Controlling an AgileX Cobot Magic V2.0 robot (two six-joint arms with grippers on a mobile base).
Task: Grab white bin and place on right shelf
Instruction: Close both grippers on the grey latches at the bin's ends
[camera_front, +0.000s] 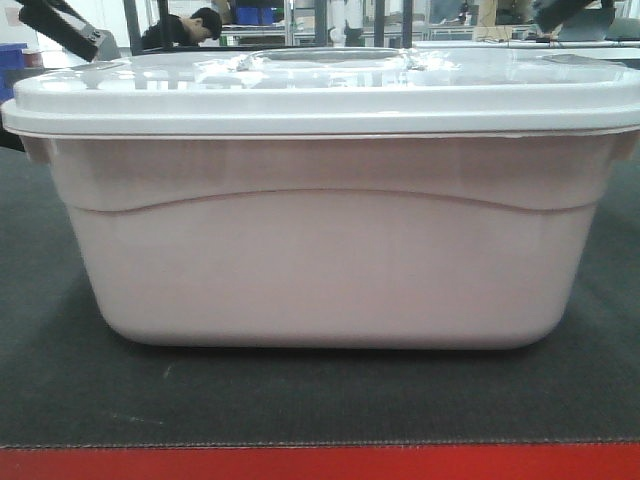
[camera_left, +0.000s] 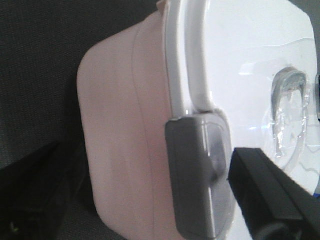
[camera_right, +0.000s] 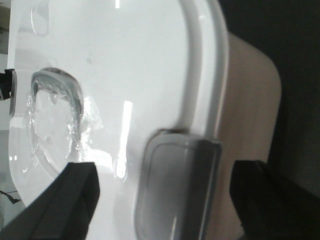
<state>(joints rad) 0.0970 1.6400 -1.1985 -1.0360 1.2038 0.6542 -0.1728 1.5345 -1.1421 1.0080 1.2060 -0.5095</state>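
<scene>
The white bin (camera_front: 320, 250) fills the front view, a pinkish-white tote with a glossy white lid (camera_front: 320, 90), standing on a dark table top. My left gripper (camera_front: 62, 30) is above its left end and my right gripper (camera_front: 580, 14) above its right end. In the left wrist view the left gripper (camera_left: 150, 190) is open, straddling the bin's end by the grey latch (camera_left: 200, 175), with one finger (camera_left: 272, 197) over the lid. In the right wrist view the right gripper (camera_right: 167, 195) is open, its fingers (camera_right: 65, 197) either side of the other grey latch (camera_right: 175, 185). The right shelf is out of view.
The bin stands on a dark mat (camera_front: 60, 385) with a red table edge (camera_front: 320, 463) in front. Behind it are a seated person (camera_front: 190, 28), blue crates (camera_front: 255, 14) and metal racks.
</scene>
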